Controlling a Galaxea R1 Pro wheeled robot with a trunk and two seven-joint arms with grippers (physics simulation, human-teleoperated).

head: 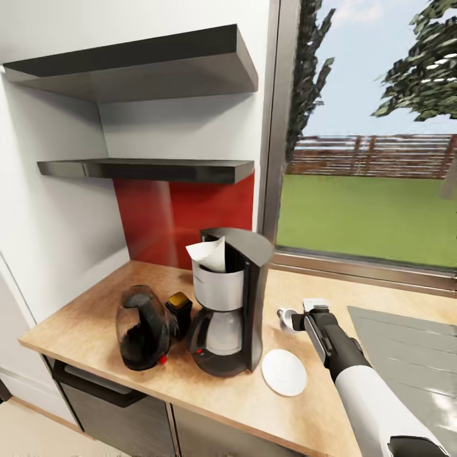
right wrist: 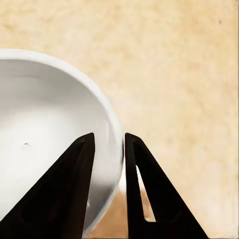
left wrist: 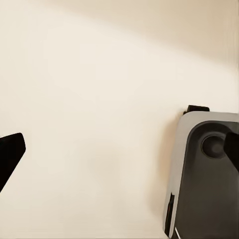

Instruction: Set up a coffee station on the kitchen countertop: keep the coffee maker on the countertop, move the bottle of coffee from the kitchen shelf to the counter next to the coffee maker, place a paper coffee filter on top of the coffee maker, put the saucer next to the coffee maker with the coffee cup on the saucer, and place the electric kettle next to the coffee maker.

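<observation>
On the tan speckled table [head: 95, 317]: 1 black-and-white coffee maker [head: 230, 304] topped with 1 white paper coffee filter [head: 209, 252], 1 smoky electric kettle [head: 141, 327] and 1 dark gold-capped bottle of coffee [head: 179, 312] just left of it, 1 plain white saucer [head: 284, 372] to its right. Beyond the saucer, right claw [right wrist: 123, 144] clamped across the rim of 1 small white coffee cup [right wrist: 45, 129]. Above, 2 dark grey shelves [head: 152, 170]; left claw is open and empty.

No writing, brand, number or sign can be read anywhere here. The coffee maker [head: 231, 298], the electric kettle [head: 141, 327] and the bottle of coffee [head: 179, 311] show no legible lettering; the bottle's label is turned out of sight.
</observation>
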